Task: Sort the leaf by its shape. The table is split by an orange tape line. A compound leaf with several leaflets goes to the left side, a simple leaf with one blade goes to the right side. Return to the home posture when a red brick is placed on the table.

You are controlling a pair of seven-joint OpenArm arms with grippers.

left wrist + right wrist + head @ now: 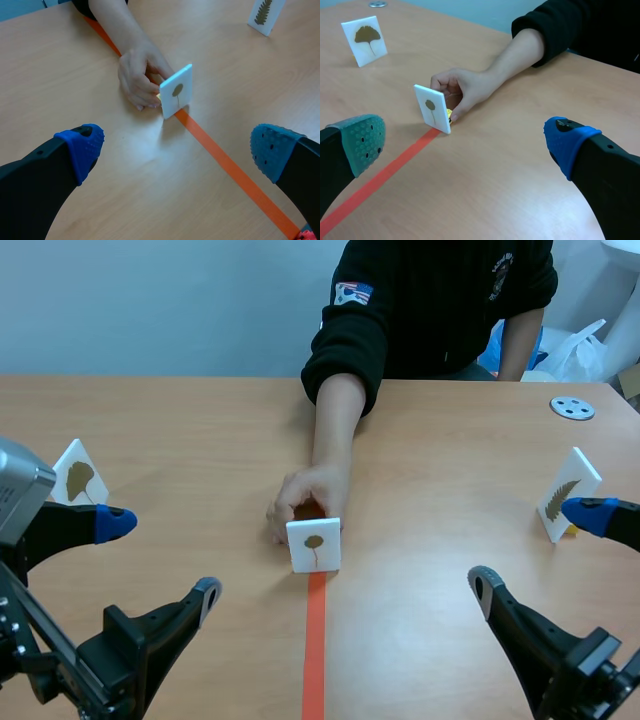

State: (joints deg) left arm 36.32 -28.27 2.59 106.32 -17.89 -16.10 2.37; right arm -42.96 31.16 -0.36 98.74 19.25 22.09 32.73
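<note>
Nearest the robot, the left gripper (160,558) is held wide open low over the table (200,440), nothing between its fingers. The right gripper (535,548) is likewise spread wide and holds nothing. Between the two, a tape line (315,640) is seen running away from the robot along the table's middle.

At the far end of that line a white card (314,544) is stood upright, its face turned toward the robot. A single-bladed leaf on a thin stalk is shown on it. Something small and yellow is glimpsed at its base in the right wrist view. The card is gripped from behind by a person's hand (305,495), whose fingers are curled against its back.

Well to the left, just beyond the left gripper's upper finger, a second card (80,475) is propped, bearing a fan-shaped leaf. Well to the right, touching or just behind the right gripper's upper fingertip, a third card (568,492) is propped, bearing a feathery leaf of many leaflets.

Farther back on the right a grey disc (572,408) is laid flat. Across the table a black sleeve (350,350) is seen.
</note>
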